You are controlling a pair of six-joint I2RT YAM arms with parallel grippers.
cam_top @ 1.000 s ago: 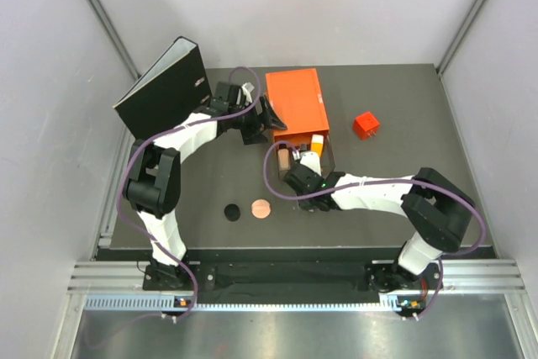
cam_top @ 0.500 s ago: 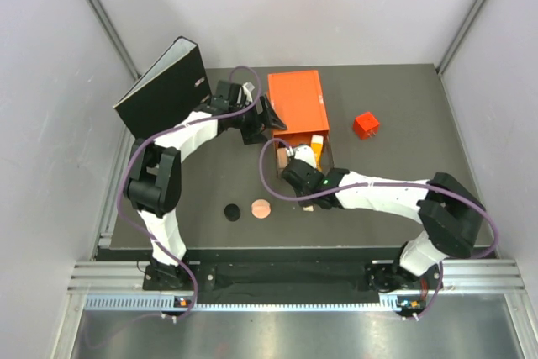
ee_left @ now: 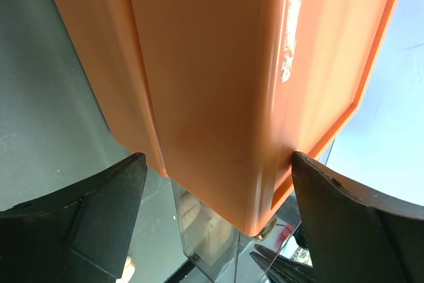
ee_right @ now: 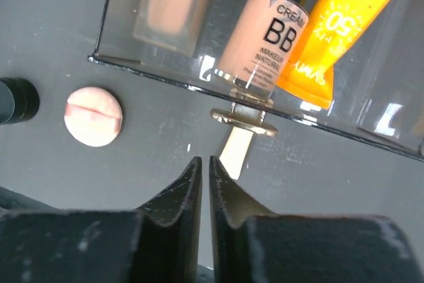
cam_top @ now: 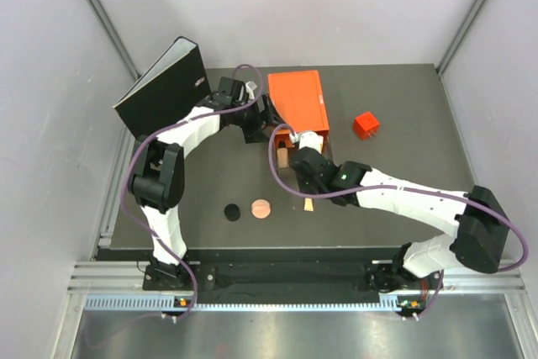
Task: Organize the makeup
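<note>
My left gripper (cam_top: 262,119) (ee_left: 216,164) has its jaws on either side of a corner of the large orange box (cam_top: 296,98) (ee_left: 218,64). My right gripper (cam_top: 301,157) (ee_right: 204,164) is shut and empty, raised over the clear organizer (ee_right: 132,63). The organizer holds a tan BB bottle (ee_right: 265,38), an orange-yellow tube (ee_right: 338,24) and a blurred second tan bottle (ee_right: 172,4). The slim beige tube (cam_top: 308,204) (ee_right: 233,150) lies on the table just in front of the organizer. The pinkish-copper disc (cam_top: 261,208) (ee_right: 93,115) and the black disc (cam_top: 231,211) (ee_right: 16,99) lie to its left.
A black binder (cam_top: 164,90) stands open at the back left. A small red cube (cam_top: 366,125) sits at the right of the orange box. Grey walls close in both sides. The organizer's clear wall (ee_left: 199,230) shows under the box corner.
My right gripper has risen from near the table at the organizer's front, uncovering the slim beige tube. The left gripper and orange box have barely moved.
</note>
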